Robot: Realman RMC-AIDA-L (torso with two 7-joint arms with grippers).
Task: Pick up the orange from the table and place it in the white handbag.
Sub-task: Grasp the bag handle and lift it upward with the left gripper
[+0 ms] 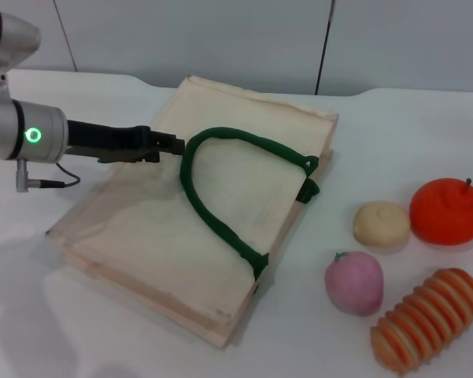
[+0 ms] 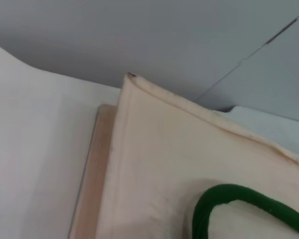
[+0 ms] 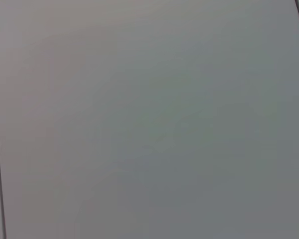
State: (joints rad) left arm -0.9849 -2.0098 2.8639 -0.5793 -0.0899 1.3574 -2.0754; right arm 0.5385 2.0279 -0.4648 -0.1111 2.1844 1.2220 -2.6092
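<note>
The white handbag [image 1: 212,228] lies flat on the table [image 1: 425,134] — a broad rectangle of cream canvas, soft and slightly creased, with a stitched fold along its far edge. A thick dark green loop handle [image 1: 220,189] of ropey, fuzzy cord curls across its upper face, ending in small green tabs near the bag's right edge.

The left gripper [image 1: 173,146] reaches in from the left on a silver arm with a glowing green ring, its dark fingers stretched out over the bag's far left part, their tips right at the bend of the handle. From here I cannot tell how far apart they are, but they do not have hold of the cord.

The orange [image 1: 447,211] sits well to the right of the bag, round and matte orange-red with a small dark stem, resting on the table. Just beside it is a pale beige ball [image 1: 382,224]; nearer the front lie a pink peach-like ball [image 1: 354,283] and a ribbed orange-striped toy [image 1: 429,319], long and ridged like a coil.

The table is smooth white with a rounded back edge; behind it stands a plain grey panelled wall [image 1: 220,39] with thin dark seams. The right arm is out of sight — its wrist camera faces only that wall.
</note>
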